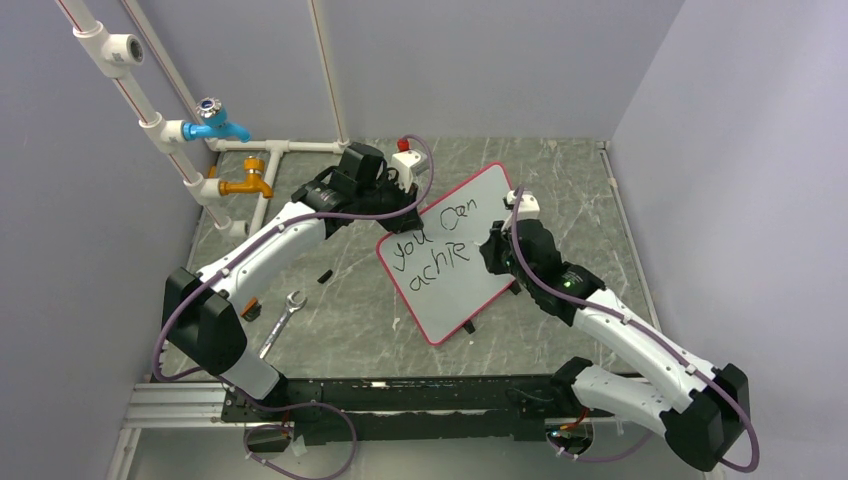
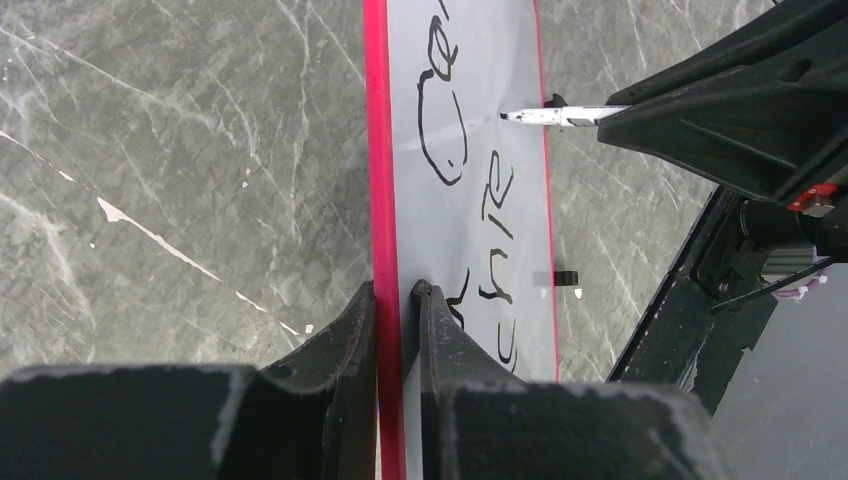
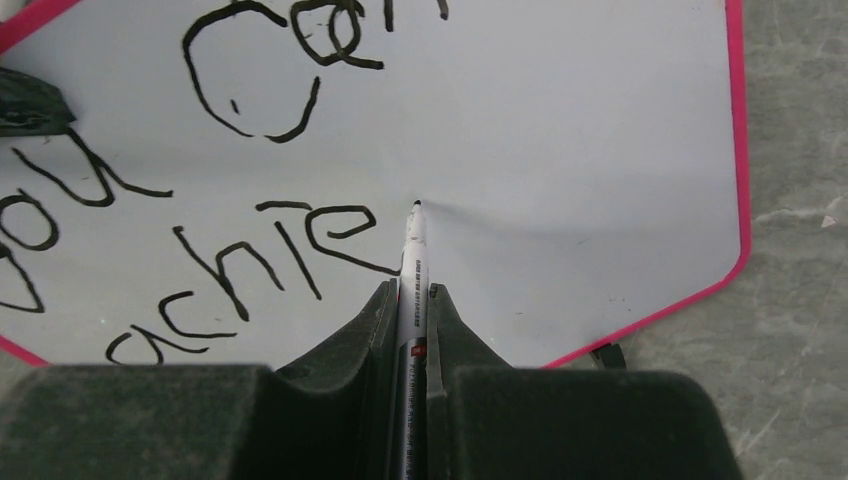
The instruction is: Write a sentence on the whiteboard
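Observation:
The whiteboard [image 1: 455, 270] with a red-pink rim stands tilted on the table, bearing black writing "you Can achie". My left gripper [image 1: 405, 205] is shut on its upper left edge; in the left wrist view the fingers [image 2: 395, 300] pinch the red rim [image 2: 377, 150]. My right gripper [image 1: 495, 245] is shut on a white marker [image 3: 413, 250], whose black tip touches the whiteboard face [image 3: 560, 120] just right of the last "e". The marker tip [image 2: 520, 116] also shows in the left wrist view, on the board.
A wrench [image 1: 282, 322] lies on the marble table at the left. A small black piece [image 1: 325, 275] lies near it. White pipes with a blue tap [image 1: 215, 125] and a yellow tap [image 1: 248, 183] stand at the back left. Grey walls enclose the table.

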